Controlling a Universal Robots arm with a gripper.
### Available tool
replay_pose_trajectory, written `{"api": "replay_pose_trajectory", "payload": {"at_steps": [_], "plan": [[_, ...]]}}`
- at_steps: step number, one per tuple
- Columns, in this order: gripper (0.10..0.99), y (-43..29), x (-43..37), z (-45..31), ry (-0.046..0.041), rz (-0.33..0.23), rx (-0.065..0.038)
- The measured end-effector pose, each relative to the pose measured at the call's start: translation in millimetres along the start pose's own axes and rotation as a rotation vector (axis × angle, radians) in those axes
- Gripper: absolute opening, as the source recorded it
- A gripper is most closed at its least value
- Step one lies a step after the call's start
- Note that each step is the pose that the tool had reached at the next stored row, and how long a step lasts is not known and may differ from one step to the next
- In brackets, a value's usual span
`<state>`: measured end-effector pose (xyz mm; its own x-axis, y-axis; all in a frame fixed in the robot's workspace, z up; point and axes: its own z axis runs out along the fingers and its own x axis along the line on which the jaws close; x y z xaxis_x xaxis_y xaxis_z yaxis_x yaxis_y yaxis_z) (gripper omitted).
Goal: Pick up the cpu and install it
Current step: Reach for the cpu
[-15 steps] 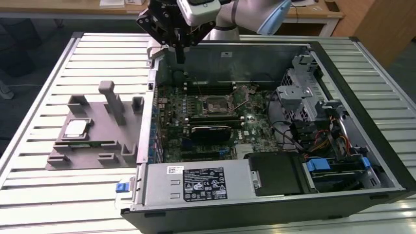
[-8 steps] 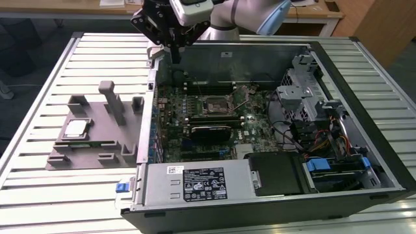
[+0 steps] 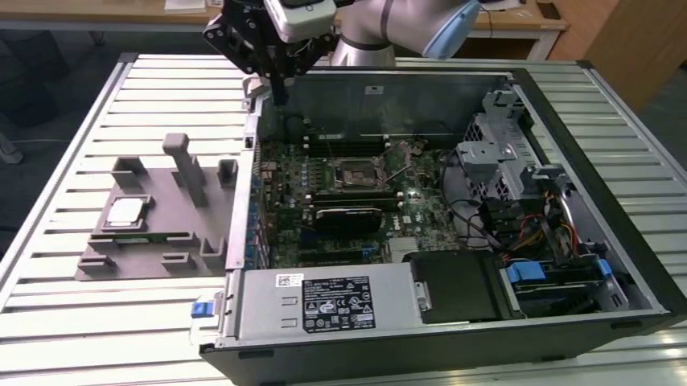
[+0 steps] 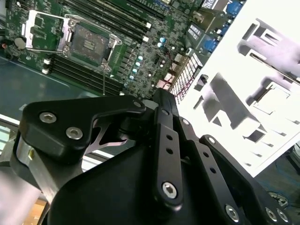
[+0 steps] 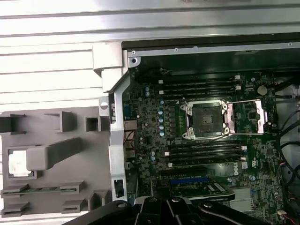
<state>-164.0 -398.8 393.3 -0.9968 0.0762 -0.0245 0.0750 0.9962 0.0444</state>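
**Cpu not yet lifted, socket bare**

From my console, nothing of the job looked done. The cpu (image 3: 125, 211) lay flat in a pocket of the grey holder (image 3: 161, 241) on the desk (image 3: 64, 121), toward the desk's edge at the exterior view's left and well apart from the open computer case (image 3: 408, 96). It showed a bright silver-grey square top with a thin darker rim. The end effector (image 3: 279, 98) hung above the case's port side, nearer the motherboard (image 3: 419, 209) than the chip, touching nothing I could see. It was clenched, holding nothing. The black socket frame (image 3: 356, 173) sat empty, its metal cover flipped open. Both the pick and the install remained.
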Motion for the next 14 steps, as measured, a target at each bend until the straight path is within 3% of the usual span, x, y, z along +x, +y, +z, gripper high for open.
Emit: {"api": "replay_pose_trajectory", "payload": {"at_steps": [14], "plan": [[0.106, -1.4, 19.2, -0.5, -0.0001, 0.0, 0.0]]}}
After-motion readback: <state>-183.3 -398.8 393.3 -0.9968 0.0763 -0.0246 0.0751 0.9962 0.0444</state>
